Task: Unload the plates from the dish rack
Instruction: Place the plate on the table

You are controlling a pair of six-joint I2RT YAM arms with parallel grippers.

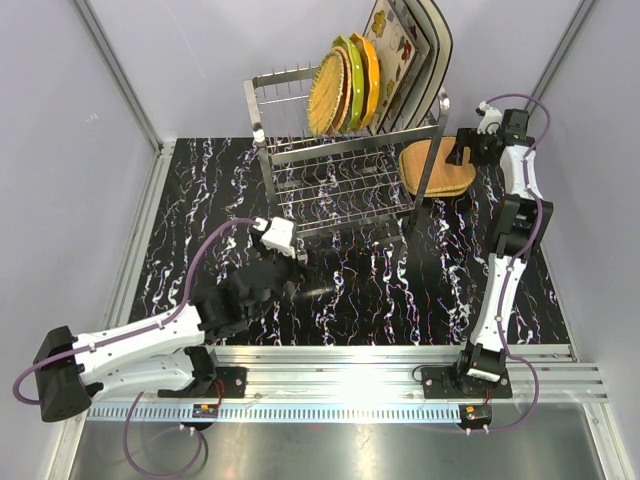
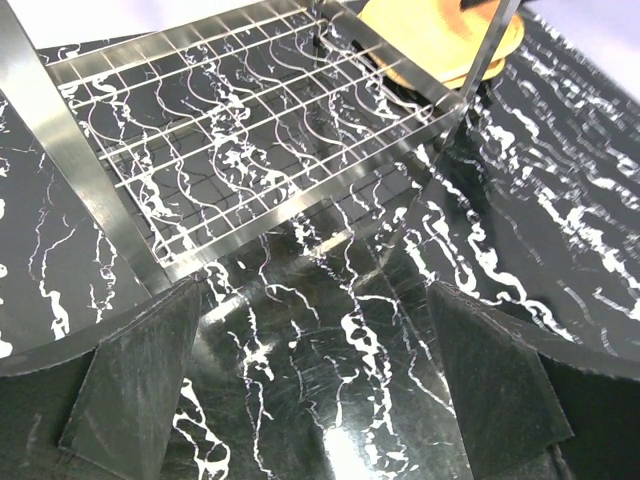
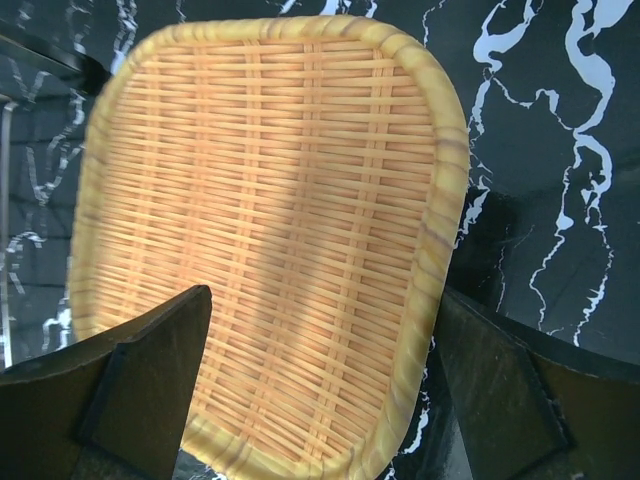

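The steel wire dish rack [image 1: 340, 175] stands at the back middle of the table. Its top tier holds upright plates: a tan woven one [image 1: 327, 95], a yellow-green one [image 1: 352, 78], an orange one [image 1: 371, 75] and large square cream flowered ones [image 1: 410, 55]. Another tan woven plate [image 1: 435, 168] [image 3: 270, 200] lies flat on the table right of the rack. My right gripper [image 1: 468, 150] [image 3: 322, 295] hovers open just above that plate's right edge, holding nothing. In front of the rack, my left gripper [image 1: 318, 288] [image 2: 315, 290] is open and empty, well above the table.
The rack's lower tier [image 2: 230, 130] is bare wire, with a steel leg [image 2: 70, 160] close ahead on the left. Grey walls enclose the black marbled table [image 1: 400, 290] at the back and sides. A metal rail [image 1: 400, 360] runs along the near edge.
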